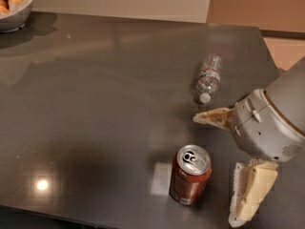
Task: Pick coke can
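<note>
Cream-coloured fingers on a grey housing: gripper (217, 170), at the counter's (95, 104) right edge near the front right corner, spread wide and holding nothing. One finger points left toward the middle of the counter; the other hangs lower, close to the front edge. Can (190, 174): dark red, silver top with pull tab, upright, near the front edge and right of centre, just left of the gap between the fingers, apart from both. Pale rectangle (161, 178) on the counter, touching the can's left side; whether it is a label or a reflection cannot be told. Bottle (209, 78): clear plastic, on its side, cap toward the front, toward the back right corner; its cap is near the upper finger. Bowl (19, 19): back left corner, holding round tan items, well apart from everything else. Hazards, as judged: a finger striking the can's wall before the gap is centred would tip it or push it along the smooth counter; closing off-centre would squeeze it out sideways; a swing toward the back could set the bottle rolling.
</note>
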Robot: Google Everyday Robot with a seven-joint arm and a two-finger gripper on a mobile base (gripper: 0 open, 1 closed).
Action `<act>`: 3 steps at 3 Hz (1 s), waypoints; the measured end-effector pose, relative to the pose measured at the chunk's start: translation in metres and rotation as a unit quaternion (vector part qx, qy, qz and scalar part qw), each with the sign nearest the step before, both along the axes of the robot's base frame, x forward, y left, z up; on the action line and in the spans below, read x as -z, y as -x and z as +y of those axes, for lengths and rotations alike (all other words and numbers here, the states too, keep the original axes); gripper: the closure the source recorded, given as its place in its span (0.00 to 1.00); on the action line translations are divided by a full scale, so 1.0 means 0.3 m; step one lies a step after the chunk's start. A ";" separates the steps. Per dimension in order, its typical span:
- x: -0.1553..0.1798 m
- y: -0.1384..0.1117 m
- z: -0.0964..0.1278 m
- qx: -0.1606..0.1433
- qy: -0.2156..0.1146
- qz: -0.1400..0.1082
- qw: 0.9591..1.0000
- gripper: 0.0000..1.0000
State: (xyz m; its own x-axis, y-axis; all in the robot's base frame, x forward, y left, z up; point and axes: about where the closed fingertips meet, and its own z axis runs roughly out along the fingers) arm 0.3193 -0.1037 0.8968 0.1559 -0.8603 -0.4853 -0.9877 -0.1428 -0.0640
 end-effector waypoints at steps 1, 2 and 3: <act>0.014 0.037 0.033 -0.009 -0.014 0.004 1.000 0.00; 0.022 0.048 0.061 -0.008 -0.029 0.000 1.000 0.00; 0.030 0.029 0.083 0.005 -0.032 -0.008 0.999 0.18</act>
State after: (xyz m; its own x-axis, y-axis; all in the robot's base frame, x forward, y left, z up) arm 0.3105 -0.0788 0.8877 0.1551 -0.8296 -0.5364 -0.9879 -0.1278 -0.0880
